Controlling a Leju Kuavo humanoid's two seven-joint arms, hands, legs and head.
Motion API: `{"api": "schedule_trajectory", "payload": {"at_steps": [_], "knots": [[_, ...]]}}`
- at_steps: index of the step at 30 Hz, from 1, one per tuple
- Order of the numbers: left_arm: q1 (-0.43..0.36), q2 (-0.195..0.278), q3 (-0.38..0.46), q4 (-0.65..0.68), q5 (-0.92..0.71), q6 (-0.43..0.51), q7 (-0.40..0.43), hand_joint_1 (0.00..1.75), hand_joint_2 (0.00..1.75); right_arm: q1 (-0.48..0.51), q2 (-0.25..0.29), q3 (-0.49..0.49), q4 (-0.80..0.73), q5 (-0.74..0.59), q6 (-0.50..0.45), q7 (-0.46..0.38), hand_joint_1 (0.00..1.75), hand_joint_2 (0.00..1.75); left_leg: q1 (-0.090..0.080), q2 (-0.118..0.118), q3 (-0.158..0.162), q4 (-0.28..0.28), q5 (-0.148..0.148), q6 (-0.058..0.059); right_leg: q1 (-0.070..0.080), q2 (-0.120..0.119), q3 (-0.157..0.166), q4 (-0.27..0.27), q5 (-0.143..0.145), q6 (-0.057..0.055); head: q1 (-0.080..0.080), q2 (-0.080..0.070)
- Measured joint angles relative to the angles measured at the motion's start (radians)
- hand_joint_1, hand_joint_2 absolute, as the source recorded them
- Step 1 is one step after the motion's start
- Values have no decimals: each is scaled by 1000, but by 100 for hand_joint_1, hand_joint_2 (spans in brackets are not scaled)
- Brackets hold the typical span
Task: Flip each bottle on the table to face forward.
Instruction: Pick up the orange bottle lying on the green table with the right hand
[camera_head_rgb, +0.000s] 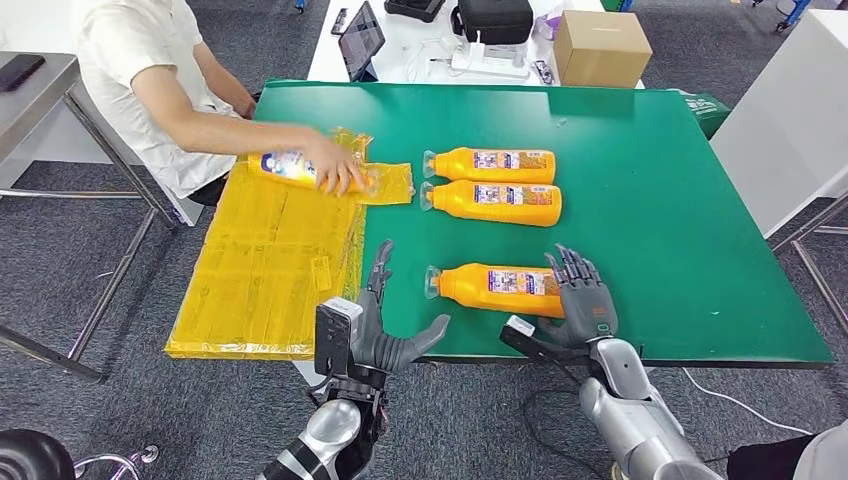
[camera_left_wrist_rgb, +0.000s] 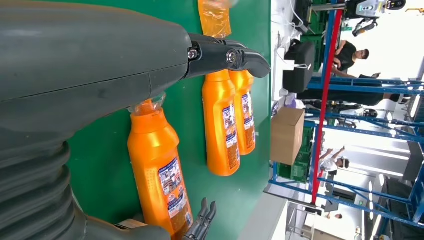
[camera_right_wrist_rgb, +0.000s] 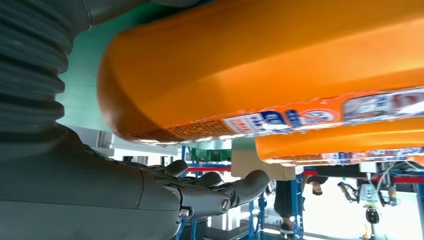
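The near bottle (camera_head_rgb: 497, 288) is lying on its side on the green table (camera_head_rgb: 680, 240), label up, its base end right against my right hand (camera_head_rgb: 585, 305) and its clear cap end pointing over toward my left hand (camera_head_rgb: 385, 335). My right fingers (camera_head_rgb: 572, 268) are stretched out alongside the base, touching or almost touching it, gripping nothing; my left hand is spread wide too, thumb out, a little short of the cap. What worries me: the body looks smooth and rounded (glossy plastic, from the look of it), so if I push with flat fingers instead of wrapping it, I'd guess it rolls away toward the two far bottles (camera_head_rgb: 492, 183) lying side by side just beyond my fingertips, and knocks them off line. It also sits near the table's front edge, so a clumsy pull back could tip it off. A person's hand (camera_head_rgb: 335, 168) is on a fourth bottle (camera_head_rgb: 288, 166) over the yellow sheet (camera_head_rgb: 270, 270), off beyond my left fingers, so a wide swing there is risky.
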Motion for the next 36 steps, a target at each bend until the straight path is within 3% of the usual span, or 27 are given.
{"api": "schedule_trajectory", "payload": {"at_steps": [1, 4, 5, 6, 12, 24, 28, 30, 36], "knots": [[-1, 0, -2, 0, 0, 1, -1, 0, 175, -4, 3, 4, 5, -3, 1, -2, 25, 175, 0, 0, 0, 0, 0, 0, 0, 0, 0, 0, 0, 0, 0, 0], [-3, 0, -9, 0, 0, 1, -1, 0, 175, -11, 9, 13, 19, -20, 25, -11, 144, 175, 0, 0, 0, 0, 0, 0, 0, 0, 0, 0, 0, 0, 0, 0], [-4, 0, -11, 0, 0, 0, -1, 0, 175, -12, 10, 17, 23, -27, 37, -14, 167, 175, 0, 0, 0, 0, 0, 0, 0, 0, 0, 0, 0, 0, 0, 0], [-4, 0, -13, 0, 0, 0, -1, 0, 175, -12, 10, 19, 26, -37, 51, -19, 174, 175, 0, 0, 0, 0, 0, 0, 0, 0, 0, 0, 0, 0, 0, 0], [-5, 0, -16, 0, 6, -8, 7, 0, 175, -29, 6, 22, 39, -78, 98, -35, 174, 175, 0, 1, 0, 0, 0, 0, 0, 0, 0, 0, 0, 0, 0, 0], [-4, 0, -16, 0, 24, -23, 27, 0, 175, -28, 7, 27, 53, -125, 42, -62, 169, 175, 0, 0, 1, 0, 0, 0, 0, 0, 1, 0, 0, 0, 0, 0], [-4, 1, -16, 0, 48, -20, 33, 0, 175, -13, 17, 24, 50, -218, 26, -135, 170, 175, 0, 0, 0, 0, 0, 0, 0, 0, 1, 0, 0, 0, 0, 0], [-4, 1, -15, 0, 63, -17, 35, 0, 175, -1, 25, 16, 35, -276, 25, -175, 161, 175, 0, 0, 0, 0, 0, 0, 0, 0, 1, 0, 0, 0, 0, 0], [18, 11, -10, -10, 128, -35, -13, 0, 175, 62, 73, -15, -91, -492, 85, -266, 151, 175, 0, 0, 0, 0, 0, 0, 0, 0, 0, 0, 0, 0, 0, 0]]}}
